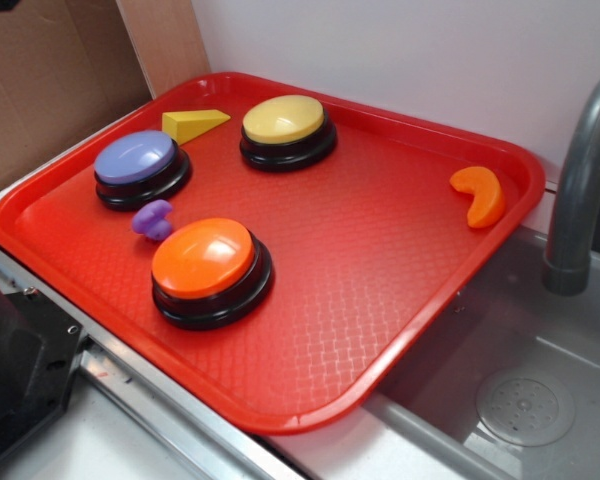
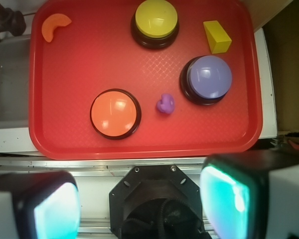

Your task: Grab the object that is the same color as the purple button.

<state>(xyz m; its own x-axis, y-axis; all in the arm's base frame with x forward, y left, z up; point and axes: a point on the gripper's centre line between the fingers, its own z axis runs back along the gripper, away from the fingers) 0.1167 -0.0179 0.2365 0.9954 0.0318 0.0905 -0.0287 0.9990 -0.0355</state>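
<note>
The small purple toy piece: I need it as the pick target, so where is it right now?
The purple toy piece lies on the red tray, in the gap between the purple button and the orange button, apart from both.

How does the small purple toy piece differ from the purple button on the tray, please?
The purple toy piece is far smaller than the purple button. The piece is lumpy and irregular; the button is a smooth round dome. The piece is purple throughout, while the button sits on a black base. Both rest on the red tray and share a purple colour.
</note>
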